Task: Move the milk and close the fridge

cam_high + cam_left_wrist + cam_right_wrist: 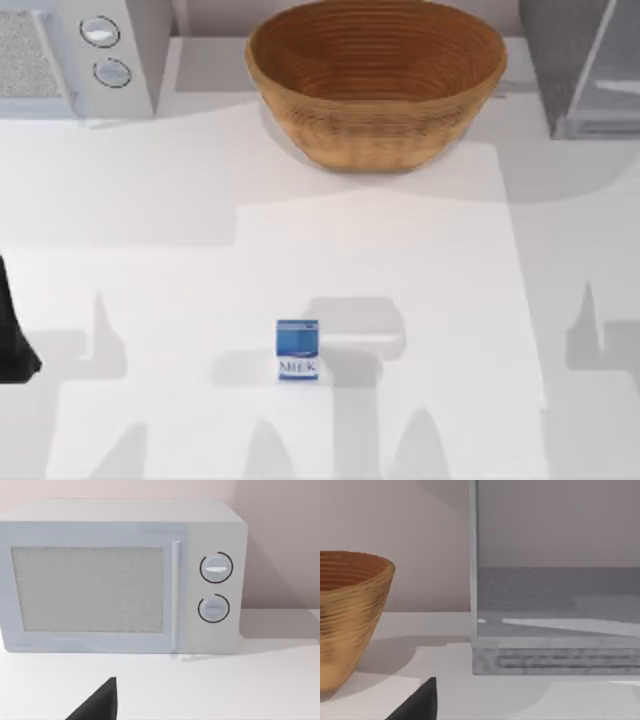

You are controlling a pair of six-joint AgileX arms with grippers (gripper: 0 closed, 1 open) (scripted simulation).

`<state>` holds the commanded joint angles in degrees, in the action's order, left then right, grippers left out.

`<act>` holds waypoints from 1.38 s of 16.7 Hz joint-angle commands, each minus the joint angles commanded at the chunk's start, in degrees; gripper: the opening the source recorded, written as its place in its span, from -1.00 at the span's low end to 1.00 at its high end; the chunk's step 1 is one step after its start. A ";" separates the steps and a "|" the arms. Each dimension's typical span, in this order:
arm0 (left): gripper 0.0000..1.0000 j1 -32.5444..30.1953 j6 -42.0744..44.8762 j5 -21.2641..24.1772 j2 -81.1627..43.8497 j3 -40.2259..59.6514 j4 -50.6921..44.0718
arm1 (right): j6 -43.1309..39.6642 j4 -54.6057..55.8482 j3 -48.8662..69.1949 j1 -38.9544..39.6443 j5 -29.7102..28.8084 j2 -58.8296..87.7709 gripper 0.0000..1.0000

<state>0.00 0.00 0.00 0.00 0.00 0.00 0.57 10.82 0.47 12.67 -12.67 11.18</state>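
The milk point(297, 350) is standing upright on the tabletop point(150, 300), well in front of the basket point(376, 80) and untouched. The fridge point(585, 70) is sitting beside the basket toward the tabletop's right side, its glassy door point(555, 560) shut; the microwave point(80, 55) is sitting on the basket's other side. You are keeping both arms parked, the left arm far out to the left of the milk. A dark tip of the left gripper point(97, 705) is showing toward the microwave, and one of the right gripper point(417, 705) toward the fridge; you cannot tell how either one's fingers stand. The carton is small and light, so an off-centre approach is likely to tip it. Swinging the door too hard is risking shoving the fridge.
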 joint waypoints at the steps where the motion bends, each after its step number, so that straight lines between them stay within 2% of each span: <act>1: 1.00 0.00 0.00 0.00 0.00 0.00 0.00 | 0.09 2.81 0.09 3.65 -3.62 2.97 1.00; 7: 1.00 0.00 0.00 0.00 0.00 0.00 0.00 | 0.39 20.20 0.60 26.82 -26.70 21.39 1.00; 11: 1.00 0.00 0.00 0.00 0.00 0.00 0.00 | 0.45 28.50 0.84 37.36 -37.47 30.19 1.00; 14: 1.00 0.00 0.00 0.00 0.00 0.00 0.00 | 0.47 30.98 0.91 40.26 -40.50 32.82 1.00; 19: 1.00 0.00 0.00 0.00 0.00 0.00 0.00 | 0.48 30.86 0.75 40.09 -40.41 32.73 1.00; 23: 1.00 0.00 0.00 0.00 0.00 0.00 0.00 | 0.90 34.85 5.03 42.47 -43.22 38.85 1.00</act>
<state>0.00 0.00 0.00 0.00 0.00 0.00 1.47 45.67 5.50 55.14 -55.89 50.02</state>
